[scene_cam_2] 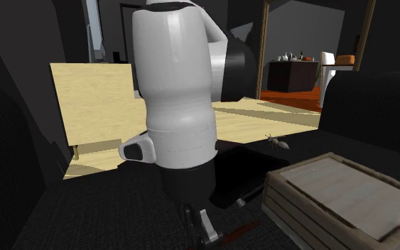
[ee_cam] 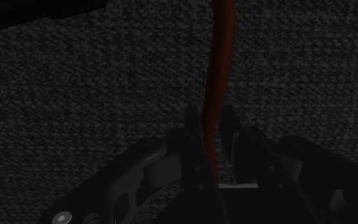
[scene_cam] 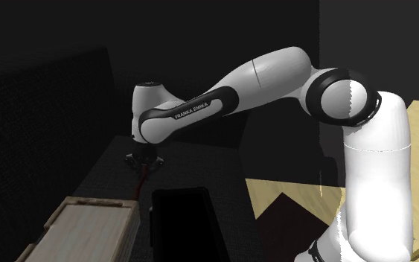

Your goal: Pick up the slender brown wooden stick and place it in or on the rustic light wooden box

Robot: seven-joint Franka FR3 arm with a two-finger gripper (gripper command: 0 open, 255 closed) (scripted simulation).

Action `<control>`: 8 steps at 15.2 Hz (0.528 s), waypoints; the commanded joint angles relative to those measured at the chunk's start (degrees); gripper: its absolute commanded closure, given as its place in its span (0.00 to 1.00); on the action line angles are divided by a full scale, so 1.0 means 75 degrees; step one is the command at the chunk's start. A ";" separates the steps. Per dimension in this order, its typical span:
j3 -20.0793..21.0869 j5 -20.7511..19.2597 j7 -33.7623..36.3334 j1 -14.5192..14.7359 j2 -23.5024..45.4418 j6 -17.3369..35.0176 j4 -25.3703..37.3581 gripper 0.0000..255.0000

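Shoulder view: the box (scene_cam: 88,223), pale wood slats, sits lower left and is cut off by the frame edge. The gripper (scene_cam: 142,159) is above and just right of it, dim and half lost against the dark surface (scene_cam: 100,175). The stick (scene_cam: 141,177), reddish brown, pokes down from the fingers toward the box's near corner; can't tell if its tip touches anything. A black block (scene_cam: 181,223) lies right of the fingers, no detail readable. The arm (scene_cam: 267,74) runs off to the right.

Second exterior view: the gripper shows below the arm's bulk. One end of the stick (scene_cam_2: 239,230) shows just right of the fingers, low down. The box (scene_cam_2: 333,192) is further right, apart from the stick.

Wrist view: the fingers (ee_cam: 192,130) are nearly closed and stand on either side of the stick (ee_cam: 220,57), not yet clasping it. It runs ahead of the fingertips, its far end cut off by the frame.
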 commanded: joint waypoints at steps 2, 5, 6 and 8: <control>0.0042 0.0042 -0.0007 0.0004 -0.0035 0.0073 0.0034 1.00; 0.0080 0.0103 -0.0027 -0.0023 -0.0189 -0.0169 0.0131 1.00; 0.0092 0.0123 -0.0033 -0.0031 -0.0237 -0.0251 0.0167 1.00; 0.0115 0.0161 -0.0044 -0.0045 -0.0331 -0.0416 0.0244 1.00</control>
